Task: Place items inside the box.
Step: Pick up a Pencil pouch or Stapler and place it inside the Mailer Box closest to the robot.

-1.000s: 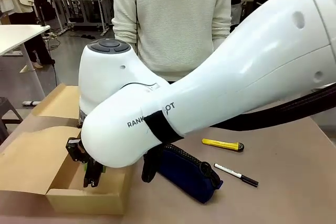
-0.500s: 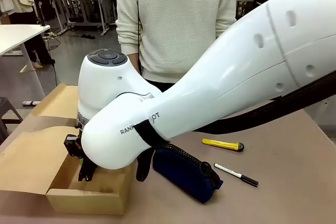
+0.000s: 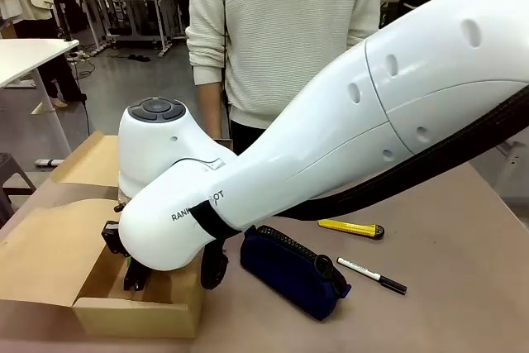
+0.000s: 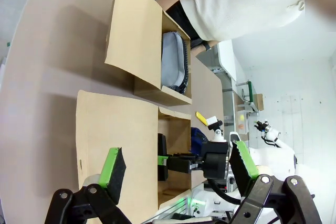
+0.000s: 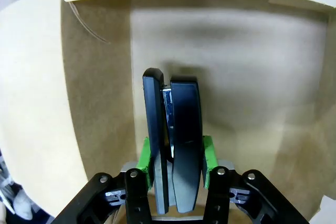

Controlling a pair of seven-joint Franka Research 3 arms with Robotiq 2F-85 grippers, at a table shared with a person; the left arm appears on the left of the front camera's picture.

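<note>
Black stapler (image 5: 181,129) down inside the long cardboard box (image 3: 136,318) | flanked by right gripper (image 5: 177,153) pads, clamped or loose I cannot tell | left gripper (image 4: 177,165) jaws wide apart, empty | navy pencil pouch (image 3: 289,274), yellow utility knife (image 3: 351,228), marker (image 3: 372,275) remain on the table (image 3: 463,287) beside the box | I judge mostly undone.

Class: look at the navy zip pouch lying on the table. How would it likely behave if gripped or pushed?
The pouch looks like soft fabric with a bulging outline, so it would probably sag and deform rather than stay stiff. It lies long and low on the table, so it should slide, not roll or tip. Its fullness suggests some weight.
</note>
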